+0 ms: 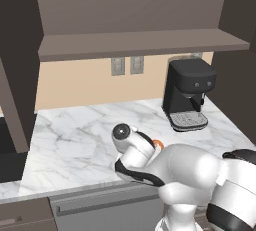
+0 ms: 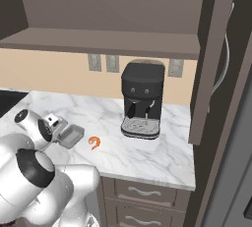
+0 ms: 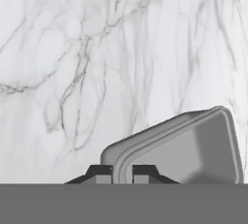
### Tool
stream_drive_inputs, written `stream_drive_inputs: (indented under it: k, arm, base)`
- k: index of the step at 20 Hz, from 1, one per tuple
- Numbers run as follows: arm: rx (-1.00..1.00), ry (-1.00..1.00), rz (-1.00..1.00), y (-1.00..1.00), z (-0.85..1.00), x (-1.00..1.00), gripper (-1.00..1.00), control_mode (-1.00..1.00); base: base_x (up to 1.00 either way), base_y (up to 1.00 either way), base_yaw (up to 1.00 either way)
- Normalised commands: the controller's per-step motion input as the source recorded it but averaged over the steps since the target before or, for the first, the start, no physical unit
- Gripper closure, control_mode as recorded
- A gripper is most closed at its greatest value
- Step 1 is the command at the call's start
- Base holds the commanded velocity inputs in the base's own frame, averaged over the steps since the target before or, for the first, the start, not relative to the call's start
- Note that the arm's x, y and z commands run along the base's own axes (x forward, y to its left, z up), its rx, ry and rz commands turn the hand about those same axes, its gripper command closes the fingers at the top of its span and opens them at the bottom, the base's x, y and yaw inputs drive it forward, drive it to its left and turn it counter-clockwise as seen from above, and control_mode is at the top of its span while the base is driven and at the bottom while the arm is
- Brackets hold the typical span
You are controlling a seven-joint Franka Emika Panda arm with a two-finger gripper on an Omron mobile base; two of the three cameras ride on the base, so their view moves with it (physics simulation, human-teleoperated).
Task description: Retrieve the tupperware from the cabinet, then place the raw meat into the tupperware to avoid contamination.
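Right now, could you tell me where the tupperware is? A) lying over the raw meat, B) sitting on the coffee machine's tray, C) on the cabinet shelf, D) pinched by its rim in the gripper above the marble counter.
D: the gripper is shut on the rim of the tupperware, over the counter and beside the raw meat.

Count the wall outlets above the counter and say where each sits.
3. Two outlets sit side by side left of the coffee machine; one sits right of it. Others may be hidden.
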Motion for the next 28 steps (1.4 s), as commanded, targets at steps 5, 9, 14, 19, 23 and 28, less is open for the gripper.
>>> stream_drive_inputs:
  k: [5,9,14,19,23,28]
  arm:
    - [0.0,0.02,-0.01,0.07,-0.18,0.22,1.0,-1.0]
    - [0.0,0.03,-0.01,0.05,-0.21,0.2,1.0,-1.0]
    - [0.0,0.03,-0.02,0.01,-0.23,0.15,1.0,-1.0]
    - [0.01,0.0,-0.02,0.01,-0.15,0.06,1.0,-1.0]
    - [0.02,0.0,-0.02,0.0,-0.11,0.0,1.0,-1.0]
    - [0.02,0.0,-0.03,0.0,-0.11,0.0,-1.0,-1.0]
  base:
    - [0.0,0.0,0.0]
    - [0.0,0.0,0.0]
    - [0.0,0.0,0.0]
    - [0.0,0.0,0.0]
    - [0.0,0.0,0.0]
    - [0.0,0.0,0.0]
